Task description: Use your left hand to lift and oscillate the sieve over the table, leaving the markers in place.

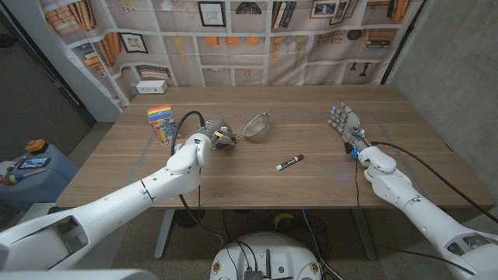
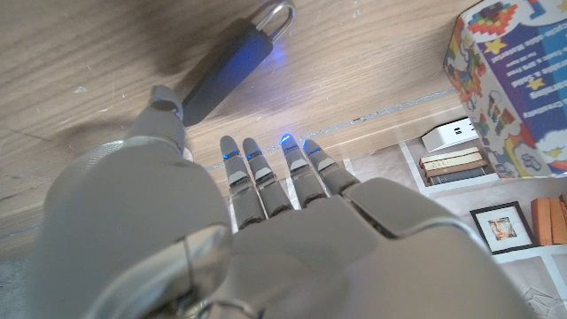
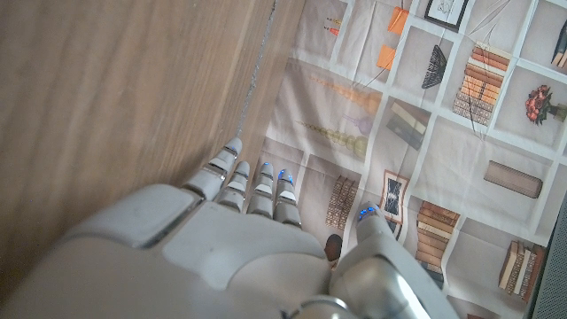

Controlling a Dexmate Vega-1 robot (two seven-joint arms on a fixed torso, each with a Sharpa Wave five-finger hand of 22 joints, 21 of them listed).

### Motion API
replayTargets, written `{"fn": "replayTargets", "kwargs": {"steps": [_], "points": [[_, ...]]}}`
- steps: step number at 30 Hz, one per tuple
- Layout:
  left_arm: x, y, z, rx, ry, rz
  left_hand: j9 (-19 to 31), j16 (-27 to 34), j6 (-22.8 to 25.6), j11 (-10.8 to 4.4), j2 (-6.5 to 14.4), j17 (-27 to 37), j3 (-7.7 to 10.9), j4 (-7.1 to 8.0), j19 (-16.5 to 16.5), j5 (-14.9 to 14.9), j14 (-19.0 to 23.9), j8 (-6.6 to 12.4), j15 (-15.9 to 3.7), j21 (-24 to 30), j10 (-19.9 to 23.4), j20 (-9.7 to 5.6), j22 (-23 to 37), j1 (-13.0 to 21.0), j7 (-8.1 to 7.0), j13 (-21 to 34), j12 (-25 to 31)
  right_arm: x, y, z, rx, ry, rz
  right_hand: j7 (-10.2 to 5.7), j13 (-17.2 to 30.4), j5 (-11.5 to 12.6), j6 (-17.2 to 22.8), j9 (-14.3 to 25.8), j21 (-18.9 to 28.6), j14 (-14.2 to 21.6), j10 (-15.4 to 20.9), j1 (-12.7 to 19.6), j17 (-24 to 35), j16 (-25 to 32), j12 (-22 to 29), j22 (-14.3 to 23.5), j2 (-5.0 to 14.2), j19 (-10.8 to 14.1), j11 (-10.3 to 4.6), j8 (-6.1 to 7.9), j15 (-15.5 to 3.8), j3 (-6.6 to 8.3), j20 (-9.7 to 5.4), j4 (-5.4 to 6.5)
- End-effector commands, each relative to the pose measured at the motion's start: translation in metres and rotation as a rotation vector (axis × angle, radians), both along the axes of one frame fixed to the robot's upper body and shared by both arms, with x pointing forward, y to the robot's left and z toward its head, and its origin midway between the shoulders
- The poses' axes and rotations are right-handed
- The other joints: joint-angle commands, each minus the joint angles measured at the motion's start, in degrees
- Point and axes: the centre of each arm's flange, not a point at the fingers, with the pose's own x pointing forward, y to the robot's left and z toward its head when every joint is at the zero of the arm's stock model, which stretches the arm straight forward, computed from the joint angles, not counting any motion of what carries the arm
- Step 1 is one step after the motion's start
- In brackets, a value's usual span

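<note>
The sieve (image 1: 257, 124) lies on the bench (image 1: 311, 187), its dark handle (image 2: 226, 73) just ahead of the open, empty left hand (image 1: 220, 138). It is judged light and rigid, its mesh dentable; the handle should be gripped. The black marker (image 1: 289, 162) lies apart. The right hand (image 1: 346, 124) waits open.

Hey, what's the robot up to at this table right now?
The left robot hand is at the sieve's dark handle, fingers open, not yet gripping it, and the sieve sits on the wooden table. The right robot hand waits open at the far right. A black marker lies mid-table, and a colourful marker box stands near the left arm.
</note>
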Motion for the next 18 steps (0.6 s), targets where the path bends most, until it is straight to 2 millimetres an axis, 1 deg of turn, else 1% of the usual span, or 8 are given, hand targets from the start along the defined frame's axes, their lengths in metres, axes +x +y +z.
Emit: {"fn": "replayTargets", "kwargs": {"steps": [1, 3, 5, 6, 11, 15, 16, 18], "points": [[-0.001, 0.010, 0.005, -0.034, 0.057, -0.022, 0.04, -0.38, -2.81, 1.25, -0.08, 0.10, -0.56, 0.22, -2.32, -0.30, -3.32, 0.18, -4.28, -0.29, -3.21, 0.11, 0.00, -1.84, 1.01, -0.06, 0.12, 0.001, 0.003, 0.002, 0.000, -0.006, -0.003, -0.18, 0.12, 0.07, 0.63, 0.23, 0.00, 0.20, 0.36, -0.12, -0.07, 0.43, 0.21, 0.19, 1.47, 0.22, 0.11, 0.22, -0.38, 0.38, 0.28, 0.04], [-0.002, 0.012, 0.005, -0.044, 0.065, -0.026, -0.01, -0.33, -4.33, 2.29, -0.10, 0.10, -0.80, 0.41, -3.32, -0.37, -4.98, 0.18, -3.70, -0.19, -5.16, 0.25, -0.01, -2.88, 1.37, -0.10, 0.13, 0.001, 0.004, 0.003, 0.000, -0.008, -0.005, -0.15, 0.12, 0.07, 0.64, 0.23, 0.00, 0.21, 0.40, -0.12, -0.07, 0.43, 0.23, 0.19, 1.47, 0.21, 0.09, 0.23, -0.35, 0.38, 0.30, 0.04], [-0.004, 0.014, 0.005, -0.050, 0.071, -0.031, -0.06, -0.29, -5.97, 2.64, -0.11, 0.10, -1.03, 0.60, -4.05, -0.40, -6.10, 0.01, -3.27, -0.18, -6.06, 0.21, -0.01, -3.81, 1.86, -0.12, 0.29, 0.000, 0.005, 0.003, 0.000, -0.010, -0.005, -0.16, 0.12, 0.07, 0.64, 0.23, -0.01, 0.21, 0.40, -0.12, -0.08, 0.44, 0.22, 0.19, 1.46, 0.19, 0.07, 0.22, -0.30, 0.38, 0.34, 0.03], [-0.005, 0.014, 0.004, -0.052, 0.074, -0.032, -0.08, -0.24, -6.91, 3.38, -0.11, 0.11, -1.17, 0.72, -4.58, -0.42, -6.74, 0.00, -2.93, -0.17, -6.81, 0.24, -0.02, -4.42, 2.03, -0.13, 0.30, -0.001, 0.005, 0.003, -0.001, -0.011, -0.006, -0.19, 0.12, 0.07, 0.64, 0.23, 0.00, 0.21, 0.44, -0.10, -0.08, 0.43, 0.24, 0.19, 1.47, 0.21, 0.04, 0.22, -0.28, 0.39, 0.32, 0.03], [-0.007, 0.021, 0.004, -0.079, 0.089, -0.047, -0.18, -0.30, -11.25, 4.29, -0.13, 0.13, -1.68, 1.05, -6.80, -0.49, -9.70, -0.17, -1.74, -0.24, -10.13, 0.61, 0.01, -6.73, 2.91, -0.18, 0.28, -0.002, 0.008, 0.004, -0.005, -0.015, -0.005, -0.24, 0.12, 0.06, 0.67, 0.23, -0.01, 0.14, 0.41, -0.12, -0.09, 0.41, 0.22, 0.19, 1.46, 0.20, 0.08, 0.23, -0.36, 0.39, 0.34, 0.03], [-0.009, 0.027, 0.002, -0.125, 0.100, -0.072, -0.24, -0.48, -13.59, 5.71, -0.12, 0.16, -2.16, 1.45, -8.93, -0.58, -12.52, -0.13, -0.79, -0.37, -12.87, 0.84, 0.03, -8.80, 3.50, -0.22, 0.18, -0.003, 0.010, 0.006, -0.010, -0.020, -0.006, -0.25, 0.12, 0.06, 0.68, 0.23, -0.02, 0.18, 0.36, -0.13, -0.09, 0.43, 0.20, 0.19, 1.45, 0.19, 0.04, 0.22, -0.30, 0.38, 0.33, 0.03], [-0.010, 0.028, 0.002, -0.134, 0.102, -0.081, -0.26, -0.26, -14.73, 7.11, 0.04, 0.17, -2.39, 1.69, -9.60, -0.58, -13.77, 0.06, -0.35, -0.11, -14.31, 0.84, 0.05, -10.15, 3.94, -0.24, 0.34, -0.004, 0.011, 0.007, -0.012, -0.022, -0.007, -0.23, 0.12, 0.06, 0.66, 0.23, -0.02, 0.16, 0.35, -0.12, -0.09, 0.42, 0.20, 0.19, 1.45, 0.19, 0.04, 0.22, -0.36, 0.39, 0.36, 0.03], [-0.011, 0.031, 0.002, -0.153, 0.109, -0.098, -0.33, -0.36, -16.13, 7.60, 0.23, 0.18, -2.51, 1.84, -10.90, -0.57, -15.10, -0.14, 0.14, -0.30, -15.52, 1.00, 0.05, -11.06, 4.63, -0.25, 0.30, -0.005, 0.012, 0.007, -0.016, -0.025, -0.009, -0.24, 0.12, 0.06, 0.68, 0.23, -0.02, 0.16, 0.39, -0.12, -0.09, 0.42, 0.21, 0.19, 1.45, 0.19, 0.03, 0.22, -0.36, 0.39, 0.35, 0.03]]}}
